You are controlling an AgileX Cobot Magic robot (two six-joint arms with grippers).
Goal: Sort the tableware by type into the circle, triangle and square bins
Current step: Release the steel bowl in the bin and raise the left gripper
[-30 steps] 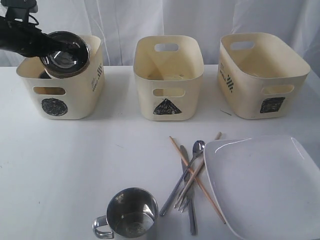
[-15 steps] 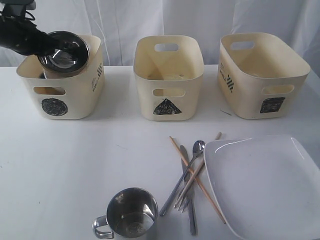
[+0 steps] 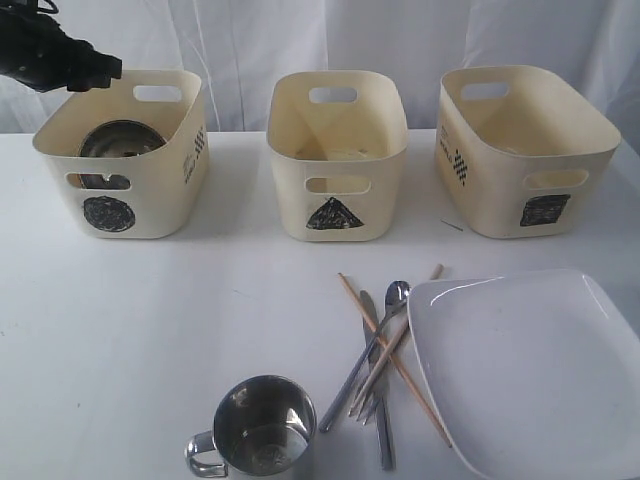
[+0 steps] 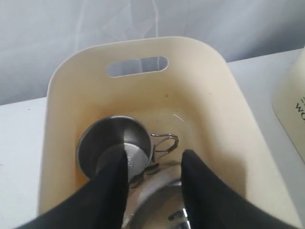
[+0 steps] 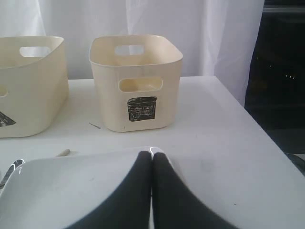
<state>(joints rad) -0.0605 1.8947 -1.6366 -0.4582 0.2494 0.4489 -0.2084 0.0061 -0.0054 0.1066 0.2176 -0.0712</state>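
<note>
The steel bowl (image 3: 120, 138) lies inside the circle bin (image 3: 150, 190), beside a steel mug (image 4: 109, 143). My left gripper (image 3: 100, 68) hangs open above that bin's back left rim, free of the bowl (image 4: 157, 202), which shows below its spread fingers (image 4: 114, 181). On the table in front lie a second steel mug (image 3: 262, 425), a spoon (image 3: 396, 295), a knife (image 3: 382, 425), crossed chopsticks (image 3: 390, 355) and the large white plate (image 3: 530, 370). My right gripper (image 5: 152, 155) is shut, empty, held well above the table.
The triangle bin (image 3: 337, 160) stands in the middle and the square bin (image 3: 525, 150) at the right, all along the back of the white table. White curtain hangs behind. The table's right edge (image 5: 248, 124) is close to the square bin.
My left gripper has opened and let go of the steel bowl, which dropped from the rim down into the circle bin. The gripper pulled back up and left. The right arm has not moved.
</note>
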